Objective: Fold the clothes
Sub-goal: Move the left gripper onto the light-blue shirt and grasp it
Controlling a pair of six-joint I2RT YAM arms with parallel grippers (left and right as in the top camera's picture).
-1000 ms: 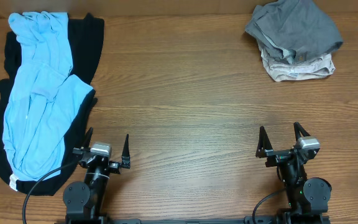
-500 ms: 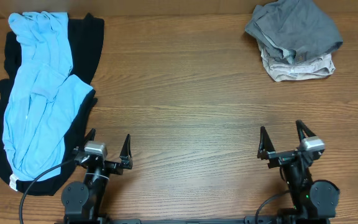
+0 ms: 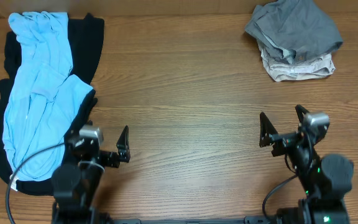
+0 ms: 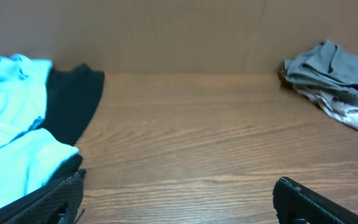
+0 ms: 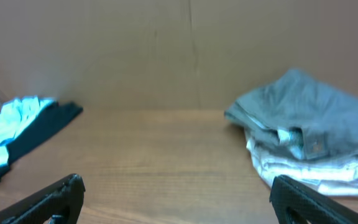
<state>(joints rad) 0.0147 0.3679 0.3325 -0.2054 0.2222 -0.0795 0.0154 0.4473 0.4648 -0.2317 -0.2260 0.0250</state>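
i read both hands as spread to full width and holding nothing. the left gripper (image 3: 106, 142) hung at the near left of the table (image 3: 185, 93), the right gripper (image 3: 283, 124) at the near right. the sky-blue t-shirt (image 3: 39, 106) lay just beside the left gripper, to its left and beyond it. its long axis ran from the near edge away to the far left corner. the left arm was plainly the nearer.

the t-shirt was crumpled and bunched lengthwise, on top of a spread black shirt (image 3: 86, 50). a grey piece (image 3: 297, 28) sat on a beige piece (image 3: 297, 67) at the far right, well ahead of the right gripper. i judged that the first reach fell to the left arm, forward and leftward.
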